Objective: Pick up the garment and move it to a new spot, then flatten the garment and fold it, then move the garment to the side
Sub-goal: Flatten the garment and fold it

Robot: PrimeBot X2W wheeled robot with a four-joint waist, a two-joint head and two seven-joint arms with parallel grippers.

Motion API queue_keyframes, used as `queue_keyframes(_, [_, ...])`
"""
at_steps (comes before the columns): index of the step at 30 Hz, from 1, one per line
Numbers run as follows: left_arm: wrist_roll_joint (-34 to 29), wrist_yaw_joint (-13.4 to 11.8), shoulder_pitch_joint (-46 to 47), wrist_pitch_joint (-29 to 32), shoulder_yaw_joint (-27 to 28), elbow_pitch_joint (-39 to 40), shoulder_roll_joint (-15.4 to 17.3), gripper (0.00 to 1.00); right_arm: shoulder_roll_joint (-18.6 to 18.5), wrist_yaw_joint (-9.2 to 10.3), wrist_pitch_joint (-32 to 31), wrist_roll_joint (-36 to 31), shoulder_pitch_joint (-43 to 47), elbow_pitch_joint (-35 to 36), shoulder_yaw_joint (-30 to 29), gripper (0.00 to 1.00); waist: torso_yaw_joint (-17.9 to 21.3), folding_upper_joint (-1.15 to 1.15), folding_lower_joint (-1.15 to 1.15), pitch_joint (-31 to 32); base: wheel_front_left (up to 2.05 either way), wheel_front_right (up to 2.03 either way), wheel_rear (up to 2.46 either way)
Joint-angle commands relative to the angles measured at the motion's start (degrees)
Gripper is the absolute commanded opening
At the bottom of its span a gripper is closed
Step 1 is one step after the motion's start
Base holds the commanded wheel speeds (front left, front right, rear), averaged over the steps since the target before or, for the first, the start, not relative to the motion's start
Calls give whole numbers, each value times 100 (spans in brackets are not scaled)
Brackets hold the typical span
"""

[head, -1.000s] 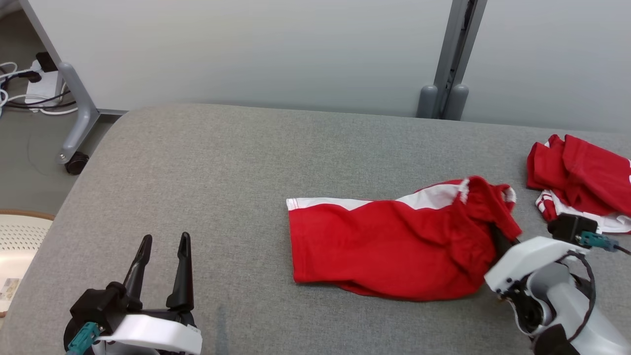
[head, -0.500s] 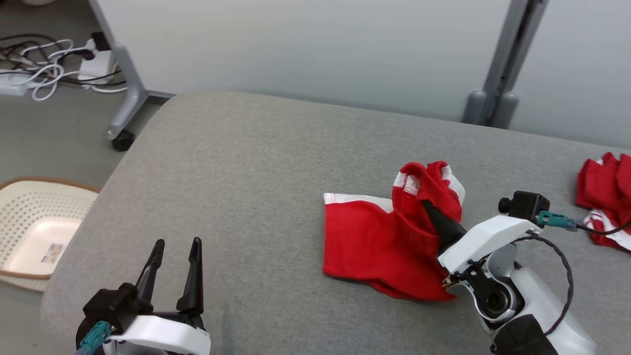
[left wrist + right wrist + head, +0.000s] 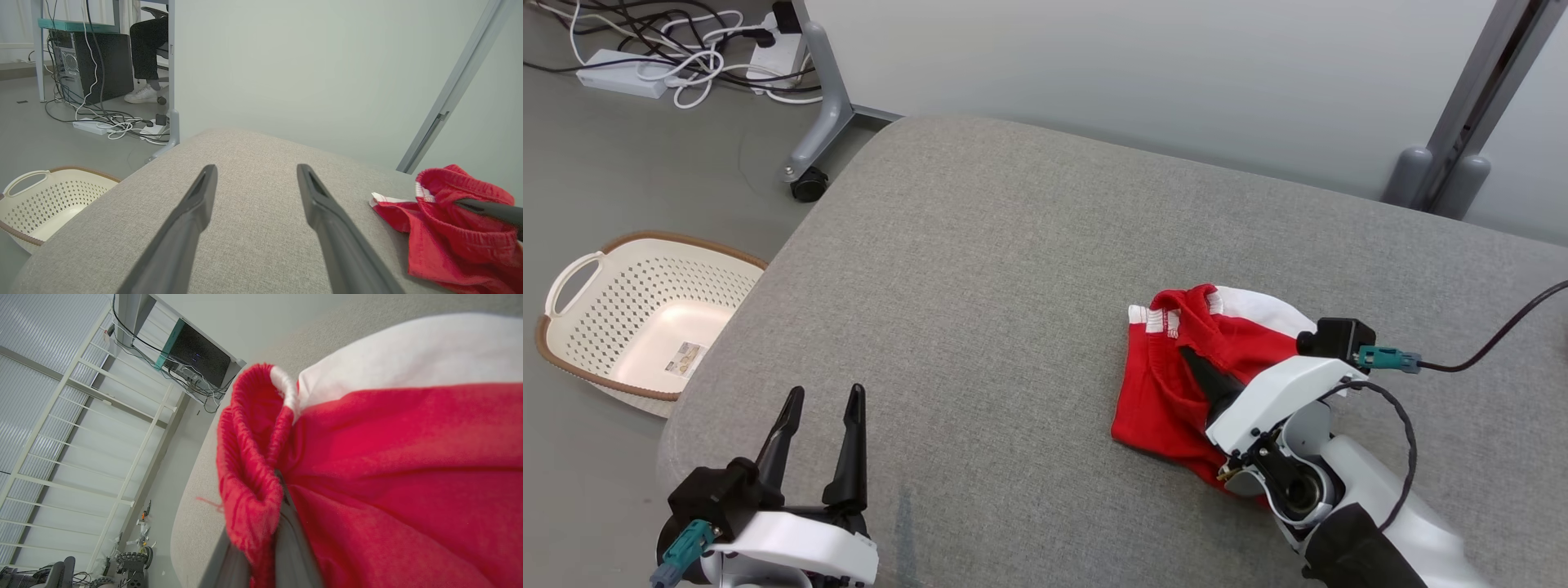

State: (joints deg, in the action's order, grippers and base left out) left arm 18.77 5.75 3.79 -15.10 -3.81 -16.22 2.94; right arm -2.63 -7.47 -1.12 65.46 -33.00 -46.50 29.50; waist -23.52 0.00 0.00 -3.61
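Basket on the floor off the table's left edge, not in play. Left gripper near-left over the grey table, fingers apart, nothing between them. Garment lies right of centre on the table, bunched, well apart from the left gripper, to its right and a bit farther out. Right gripper is clamped on the red waistband fold, fingers pointing far-left, cloth trailing near-right under that wrist. Long axis roughly far-left to near-right. My read: the right arm alone is folding the garment over, and the left need not cross rightward for it.
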Motion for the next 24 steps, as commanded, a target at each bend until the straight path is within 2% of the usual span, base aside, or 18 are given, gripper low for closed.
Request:
queue_keyframes(1, [19,22,68,-4,0,-6,10,100,-59,-5,66,119,-84,-79,94,0,-17,0,0,-19,0,0,0])
queue_keyframes(2, [17,19,74,-4,-1,-10,12,100,-57,-5,111,142,-150,-194,218,4,-18,0,0,-27,0,0,0])
queue_keyframes(4, [31,18,90,-4,-8,-28,11,100,-48,-5,210,251,-263,-337,442,100,-13,0,0,-39,0,0,0])
queue_keyframes(9, [16,-14,67,-4,1,-44,10,100,-48,-5,466,492,-430,-319,1074,100,124,0,0,32,0,0,0])
queue_keyframes(13, [-20,-27,-28,-4,48,-33,9,100,-50,-5,703,526,-470,-25,1128,100,305,0,0,154,0,0,0])
queue_keyframes(17, [-46,-24,-98,-4,73,-4,8,100,-557,-4,1166,309,-420,399,914,100,465,0,0,252,0,0,0])
queue_keyframes(21, [-61,-12,-148,-4,94,42,12,100,-1179,-4,1495,-265,-262,454,651,100,538,0,0,315,0,0,0])
queue_keyframes(24, [-64,-7,-193,-4,108,72,10,100,-1400,-4,1566,-516,-9,438,382,100,553,0,0,338,0,0,0])
